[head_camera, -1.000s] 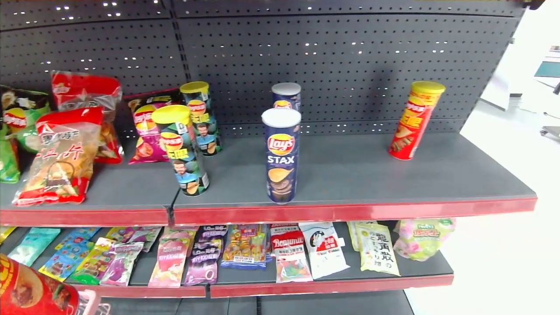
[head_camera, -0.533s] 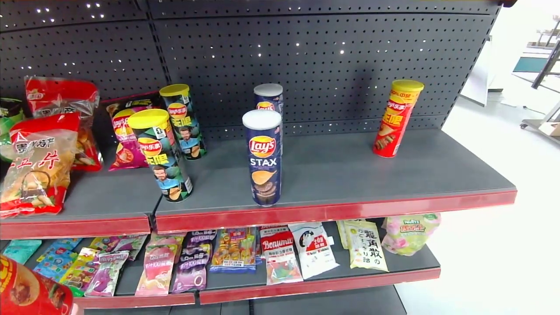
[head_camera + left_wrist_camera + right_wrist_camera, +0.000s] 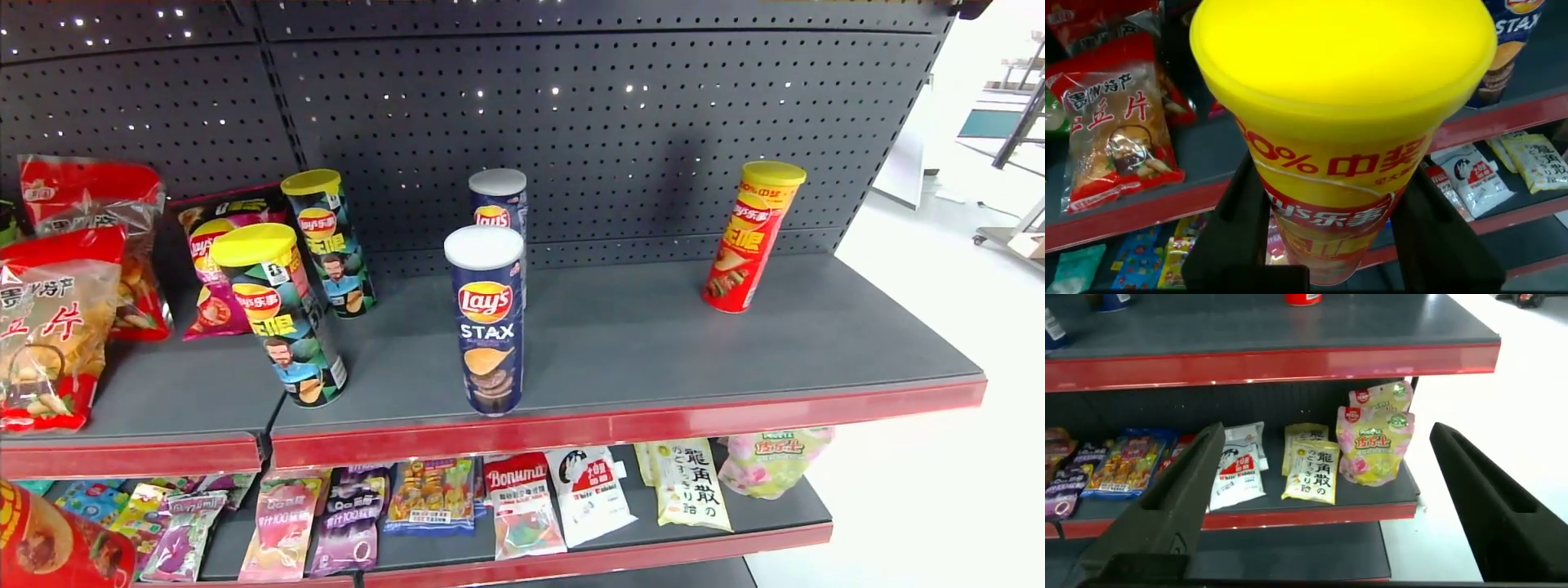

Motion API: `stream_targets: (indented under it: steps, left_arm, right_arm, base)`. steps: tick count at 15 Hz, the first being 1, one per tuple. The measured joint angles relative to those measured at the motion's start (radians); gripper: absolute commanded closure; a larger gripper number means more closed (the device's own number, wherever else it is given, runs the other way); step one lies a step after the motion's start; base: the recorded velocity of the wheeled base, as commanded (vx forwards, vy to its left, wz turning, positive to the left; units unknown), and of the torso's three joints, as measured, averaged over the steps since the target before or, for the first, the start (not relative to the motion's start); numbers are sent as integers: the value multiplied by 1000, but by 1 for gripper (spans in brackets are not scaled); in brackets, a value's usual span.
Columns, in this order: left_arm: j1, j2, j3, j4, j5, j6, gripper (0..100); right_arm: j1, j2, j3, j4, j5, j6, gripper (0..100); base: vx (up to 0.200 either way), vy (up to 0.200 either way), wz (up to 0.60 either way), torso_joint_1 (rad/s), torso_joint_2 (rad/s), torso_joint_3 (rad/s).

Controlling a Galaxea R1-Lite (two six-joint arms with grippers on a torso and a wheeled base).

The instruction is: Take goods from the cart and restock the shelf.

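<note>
My left gripper is shut on a red chip can with a yellow lid, and its black fingers press both sides of the can. The same held can shows at the lower left corner of the head view, below the upper shelf. A matching red can stands upright at the right of that shelf. My right gripper is open with nothing between its fingers, and it faces the lower shelf.
Two blue cans and two dark cans with yellow lids stand mid-shelf. Chip bags fill the left. A wide stretch of grey board separates the blue cans from the red can. Candy bags line the lower shelf.
The whole head picture has shifted, so the camera moved; the goods on the shelf keep their places. The held red can stays in the lower left corner.
</note>
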Motion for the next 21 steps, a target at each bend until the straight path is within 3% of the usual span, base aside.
stream_targets:
  steps: [3,13,21]
  left_arm:
    - [2,-1,10,1,7,19,100]
    - [0,-3,16,1,6,20,100]
    - [0,-9,27,-1,5,20,100]
  right_arm:
    - [0,0,0,1,0,0,0]
    - [-1,0,0,0,0,0,0]
    - [0,0,0,0,0,0,0]
  base:
    - [0,-200,0,10,7,1]
    - [0,-200,0,3,-1,1]
    - [0,0,0,0,0,0]
